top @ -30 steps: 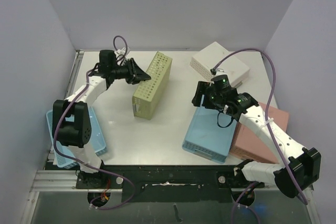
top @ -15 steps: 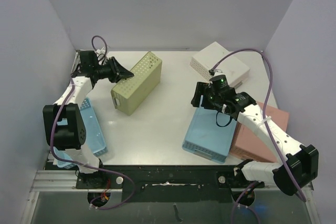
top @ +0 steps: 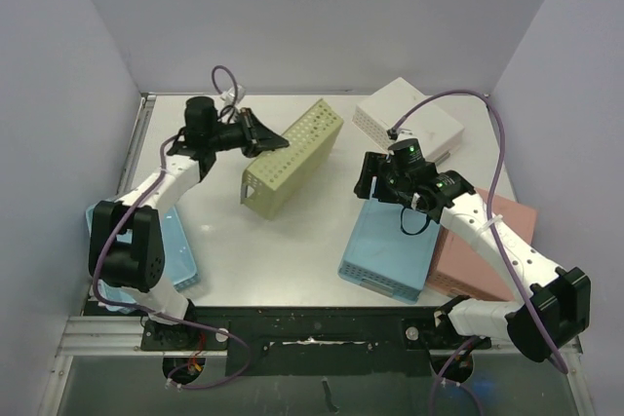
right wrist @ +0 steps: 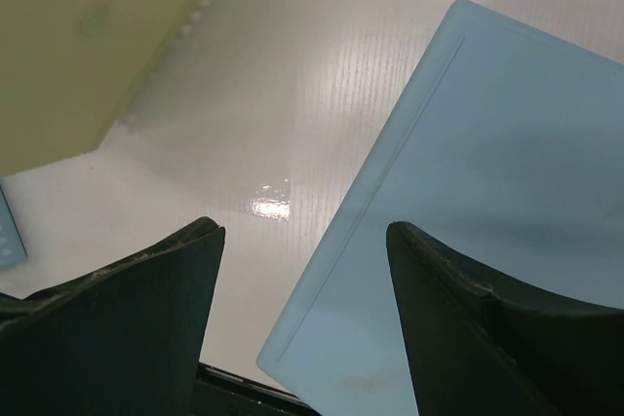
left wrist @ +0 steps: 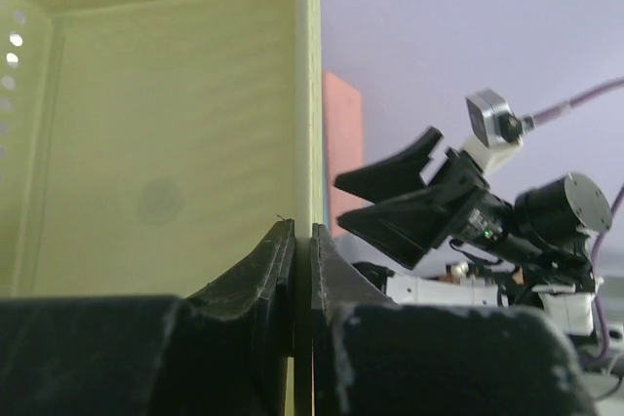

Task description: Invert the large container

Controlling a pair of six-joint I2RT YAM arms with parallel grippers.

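The large yellow-green perforated container (top: 292,158) is tipped on its side and held off level over the table's middle left. My left gripper (top: 271,143) is shut on one of its walls. In the left wrist view the fingers (left wrist: 302,241) pinch the thin wall edge, with the container's inside (left wrist: 166,143) to the left. My right gripper (top: 370,182) is open and empty over the far corner of an upside-down light blue container (top: 390,245). In the right wrist view its fingers (right wrist: 304,241) straddle that blue edge (right wrist: 487,192), and the green container (right wrist: 88,36) shows at top left.
A pink container (top: 483,250) lies right of the blue one. A white container (top: 409,122) sits at the back right. Another light blue container (top: 171,250) rests at the table's left edge under the left arm. Walls close in behind and on both sides.
The left arm swung the green container left, then back right, and it now sits more tilted and raised. The right arm has barely moved.
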